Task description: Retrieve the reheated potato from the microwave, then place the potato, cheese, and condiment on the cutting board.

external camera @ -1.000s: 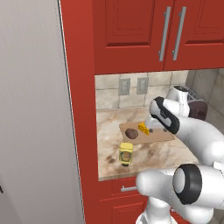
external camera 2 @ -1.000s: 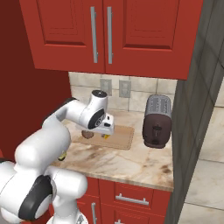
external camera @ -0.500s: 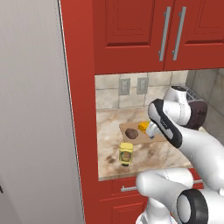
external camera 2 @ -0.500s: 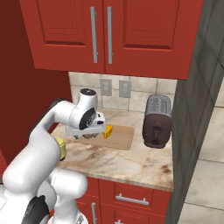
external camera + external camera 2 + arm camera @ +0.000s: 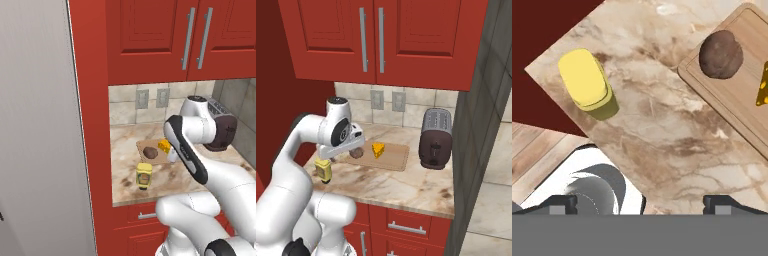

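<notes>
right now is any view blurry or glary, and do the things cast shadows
Left base view: soft and coarse, and the dark label on the condiment is unreadable. Right base view: even light, no glare; the toaster has only a faint shadow. Hand view: sharpest, with the potato and cutting board grain crisp; the condiment throws a small soft shadow on the marble counter.

In the hand view the cheese (image 5: 763, 88) is cut by the right edge, as is the board (image 5: 747, 105). In the left base view the arm hides part of the board (image 5: 145, 146) and part of the toaster (image 5: 223, 131).
</notes>
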Controlling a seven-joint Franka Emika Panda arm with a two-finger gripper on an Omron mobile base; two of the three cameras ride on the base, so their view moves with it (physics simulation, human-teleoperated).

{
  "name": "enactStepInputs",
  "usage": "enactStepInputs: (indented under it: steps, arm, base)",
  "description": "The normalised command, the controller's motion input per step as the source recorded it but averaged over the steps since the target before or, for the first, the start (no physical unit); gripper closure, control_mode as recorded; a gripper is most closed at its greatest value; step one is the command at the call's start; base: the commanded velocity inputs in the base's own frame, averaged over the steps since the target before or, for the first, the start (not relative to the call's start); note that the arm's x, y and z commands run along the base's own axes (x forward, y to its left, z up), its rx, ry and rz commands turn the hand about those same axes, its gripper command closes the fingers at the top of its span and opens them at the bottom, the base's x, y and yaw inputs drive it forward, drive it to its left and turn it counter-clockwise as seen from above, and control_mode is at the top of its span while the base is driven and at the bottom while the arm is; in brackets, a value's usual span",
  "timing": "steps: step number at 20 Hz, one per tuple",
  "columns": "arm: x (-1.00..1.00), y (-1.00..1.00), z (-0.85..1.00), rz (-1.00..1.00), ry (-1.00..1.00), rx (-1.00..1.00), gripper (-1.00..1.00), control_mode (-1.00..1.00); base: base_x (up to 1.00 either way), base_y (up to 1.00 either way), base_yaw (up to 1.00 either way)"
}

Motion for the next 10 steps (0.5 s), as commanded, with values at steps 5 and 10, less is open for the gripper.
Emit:
enactStepInputs:
  steps: [5, 10]
  arm:
    - [-0.2, 0.31, 0.11, 0.15, -0.02, 0.0, -1.0, -1.0]
    - [-0.03, 0.28, 0.0, 0.05, 0.0, 0.0, -1.0, -1.0]
  base:
    - [0.0, 0.0, 0.0]
    - [0.0, 0.0, 0.0]
